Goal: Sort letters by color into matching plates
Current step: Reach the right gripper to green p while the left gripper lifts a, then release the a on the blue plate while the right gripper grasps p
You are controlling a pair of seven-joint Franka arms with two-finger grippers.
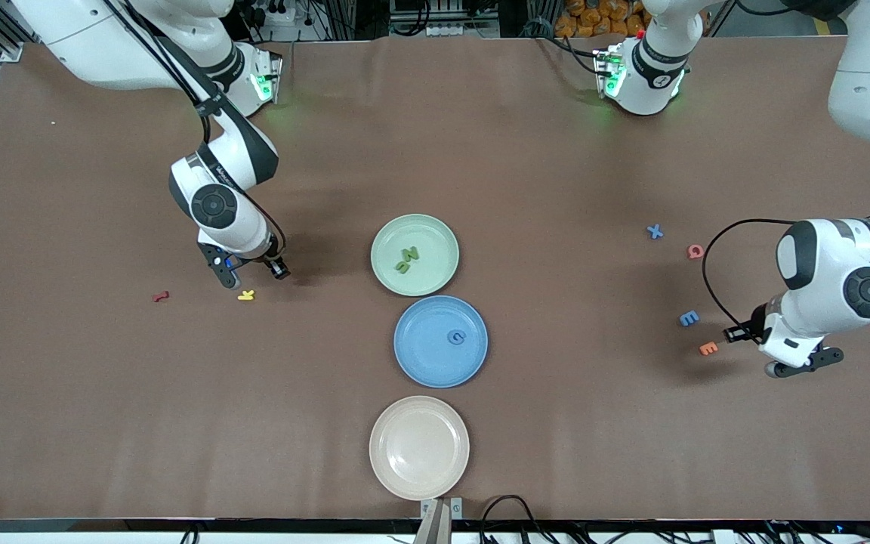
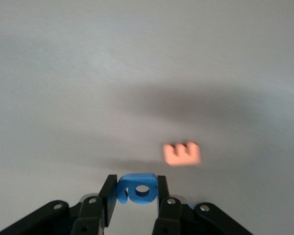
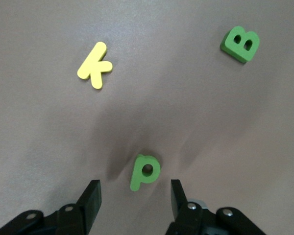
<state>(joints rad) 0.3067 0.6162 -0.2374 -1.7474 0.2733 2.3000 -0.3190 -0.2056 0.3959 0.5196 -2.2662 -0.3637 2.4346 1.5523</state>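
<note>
My left gripper [image 2: 135, 188] is shut on a blue letter [image 2: 142, 192] and hangs over the table at the left arm's end [image 1: 801, 363], beside an orange E [image 2: 181, 153]. My right gripper [image 3: 135, 190] is open and low over a green P [image 3: 145, 171], which lies just ahead of its fingers; in the front view this gripper [image 1: 225, 275] hides the P. A green B [image 3: 241, 44] lies nearby. The pale green plate [image 1: 435, 234] holds two green letters [image 1: 407, 259]. The blue plate [image 1: 424, 359] holds a blue C [image 1: 456, 337]. A blue X [image 1: 655, 231] and a blue E [image 1: 689, 318] lie on the table.
A beige plate [image 1: 419, 447] stands nearest the front camera, in line with the other two plates. A yellow K [image 1: 245, 295] and a red letter [image 1: 160, 296] lie by the right gripper. A red Q [image 1: 696, 251] and the orange E [image 1: 708, 348] lie at the left arm's end.
</note>
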